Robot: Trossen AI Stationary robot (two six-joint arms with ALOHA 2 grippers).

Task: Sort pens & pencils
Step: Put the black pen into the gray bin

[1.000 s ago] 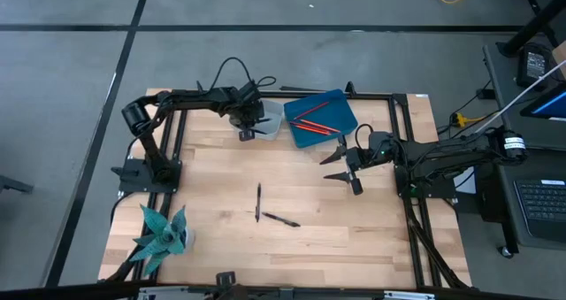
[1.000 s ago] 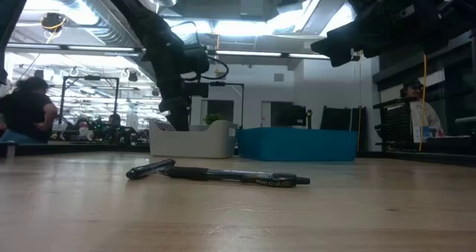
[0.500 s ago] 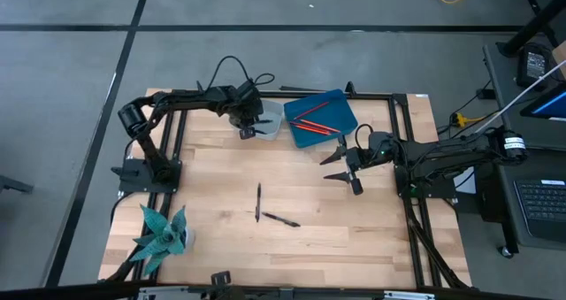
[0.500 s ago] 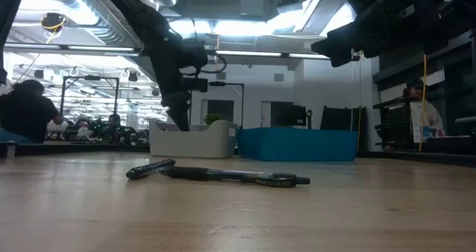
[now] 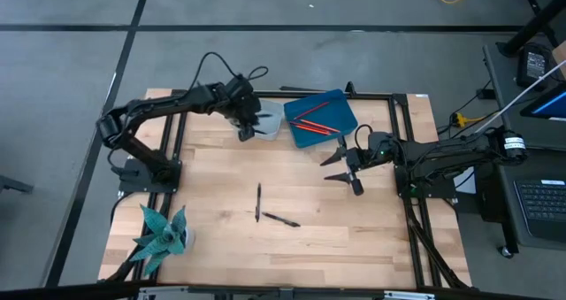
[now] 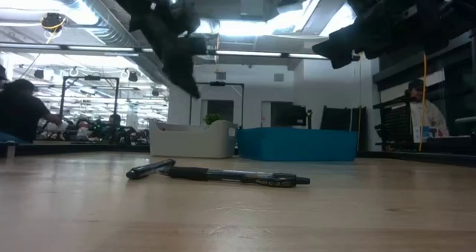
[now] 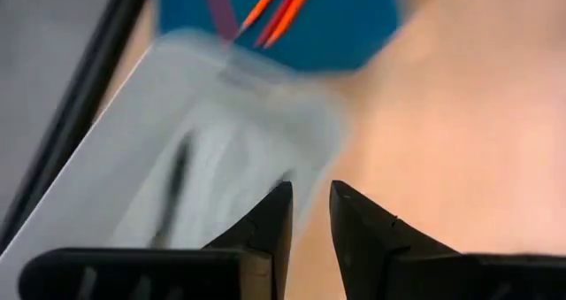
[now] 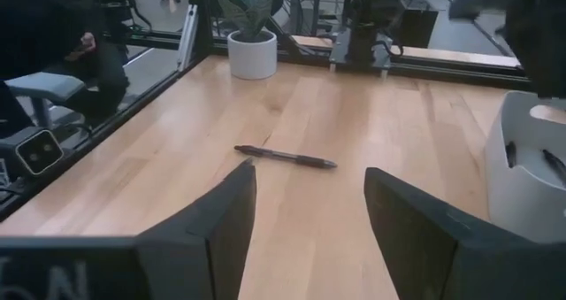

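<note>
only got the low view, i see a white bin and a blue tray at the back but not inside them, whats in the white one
Observer: The white plastic bin holds dark pens; at least two show in the right wrist view.
Operator: and the blue one
Observer: The flat blue tray holds thin red-orange pencils, no pens.
Operator: which arm is up over the white bin
Observer: The left gripper, empty, fingers slightly apart. The right gripper hovers open to the right of the two black pens lying on the table.
</note>
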